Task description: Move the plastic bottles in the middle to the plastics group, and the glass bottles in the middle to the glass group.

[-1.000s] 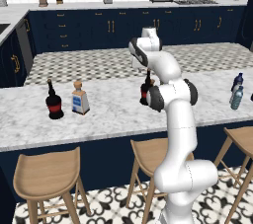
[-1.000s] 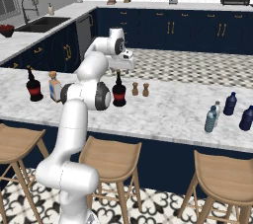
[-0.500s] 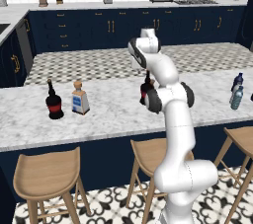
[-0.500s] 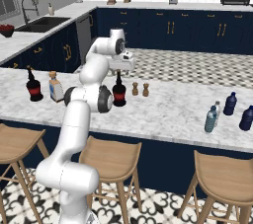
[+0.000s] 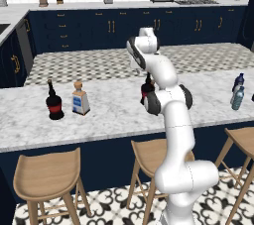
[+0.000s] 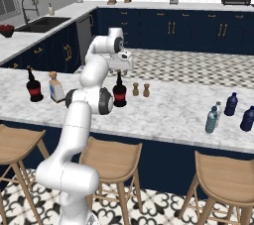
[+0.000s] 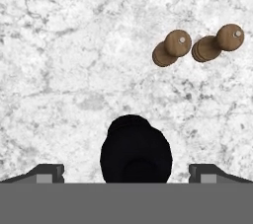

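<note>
**Pincer poised over last middle bottle**

Pincer (image 7: 126, 176) hangs spread wide above the black glass bottle (image 6: 119, 92) at mid-frame on the marble surface (image 6: 168, 107). Teal bottle (image 6: 212, 119) and whitish bottle (image 6: 218, 112) already stand by the navy ones at right; the twin (image 6: 33, 85) waits at left

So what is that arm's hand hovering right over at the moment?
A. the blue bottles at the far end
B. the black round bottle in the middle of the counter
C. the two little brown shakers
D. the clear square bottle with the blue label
B: the hand view looks straight down on the black round bottle, which sits between the spread fingertips of the end effector, with the brown shakers off to one side.
</note>
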Robot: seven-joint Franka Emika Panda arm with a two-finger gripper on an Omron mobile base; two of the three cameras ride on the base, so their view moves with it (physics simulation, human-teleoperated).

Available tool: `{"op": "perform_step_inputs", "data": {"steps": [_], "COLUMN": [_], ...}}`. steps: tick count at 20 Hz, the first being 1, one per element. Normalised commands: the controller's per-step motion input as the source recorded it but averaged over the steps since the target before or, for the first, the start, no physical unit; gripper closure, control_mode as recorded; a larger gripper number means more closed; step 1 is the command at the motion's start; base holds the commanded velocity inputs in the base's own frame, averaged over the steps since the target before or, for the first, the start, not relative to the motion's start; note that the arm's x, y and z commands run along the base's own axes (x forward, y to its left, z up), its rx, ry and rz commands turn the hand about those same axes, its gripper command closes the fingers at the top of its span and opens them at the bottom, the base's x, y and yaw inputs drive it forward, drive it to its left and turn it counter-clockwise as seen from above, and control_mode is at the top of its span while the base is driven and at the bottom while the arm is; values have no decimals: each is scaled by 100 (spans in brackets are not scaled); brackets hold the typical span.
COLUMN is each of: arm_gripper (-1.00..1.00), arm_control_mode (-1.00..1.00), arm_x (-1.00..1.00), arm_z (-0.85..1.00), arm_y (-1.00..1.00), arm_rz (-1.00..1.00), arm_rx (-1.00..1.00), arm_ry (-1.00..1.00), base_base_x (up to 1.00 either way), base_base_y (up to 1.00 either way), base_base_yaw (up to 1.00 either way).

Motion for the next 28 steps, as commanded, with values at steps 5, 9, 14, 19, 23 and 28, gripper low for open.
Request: {"op": "perform_step_inputs", "data": {"steps": [5, 9, 14, 19, 23, 28], "arm_gripper": [-100, -100, -100, -100, -100, -100], "arm_control_mode": [-100, -100, -100, -100, -100, -100], "arm_x": [-12, -18, -34, -41, -38, 6], "arm_z": [0, -3, -10, -2, -12, -35], "arm_y": [-8, -11, 5, 2, 1, 4], "arm_rz": [-8, -10, -10, -11, -10, -5], "arm_rx": [0, 0, 0, 0, -2, -4], "arm_ry": [0, 0, 0, 0, -3, -16], "base_base_x": [0, 0, 0, 0, 0, 0], "base_base_y": [0, 0, 0, 0, 0, 0], "base_base_yaw": [0, 0, 0, 0, 0, 0]}}
